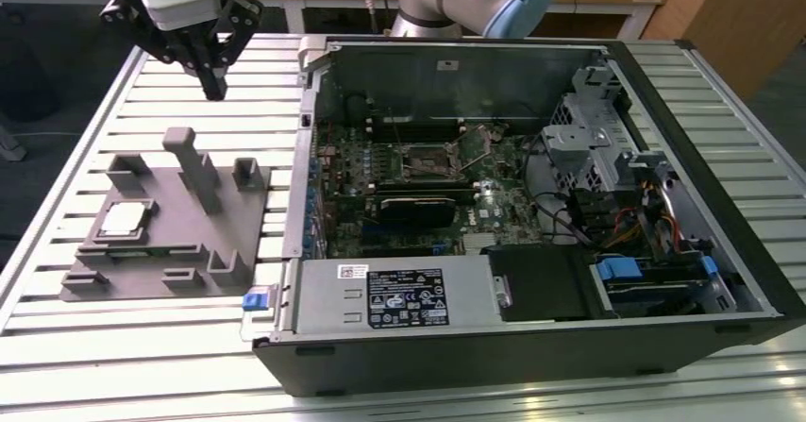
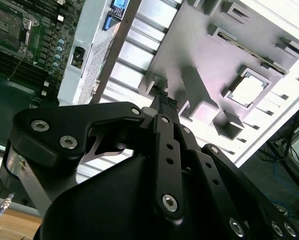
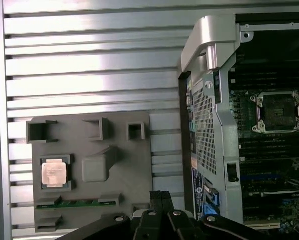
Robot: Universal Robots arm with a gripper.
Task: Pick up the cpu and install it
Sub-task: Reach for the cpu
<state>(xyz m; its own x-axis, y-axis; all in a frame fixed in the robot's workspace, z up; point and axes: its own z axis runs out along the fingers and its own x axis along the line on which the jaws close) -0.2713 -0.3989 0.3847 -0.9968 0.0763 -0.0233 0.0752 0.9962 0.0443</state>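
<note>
One small square cpu [image 3: 55,173], pale silver top, in grey fixture [image 3: 134,165] pocket; tool [image 3: 162,195], jaws together, empty.

The scene is being lit brightly and evenly from above. In the exterior view a soft sheen is being thrown off the table's [image 1: 75,346] metal slats, while the inside of the case [image 1: 504,73] is being left dim and shaded. Short, soft shadows are being cast beside the fixture's [image 1: 164,243] tabs. In the second wrist view the cpu [image 2: 248,90] is being washed out to near white by glare, the slats around it are being blown out, and the gripper [image 2: 164,102] is being rendered as a dark mass with faint highlights. In the first wrist view the cpu is being tinted pale pink, and bands of glare are being laid across the slats.
</note>
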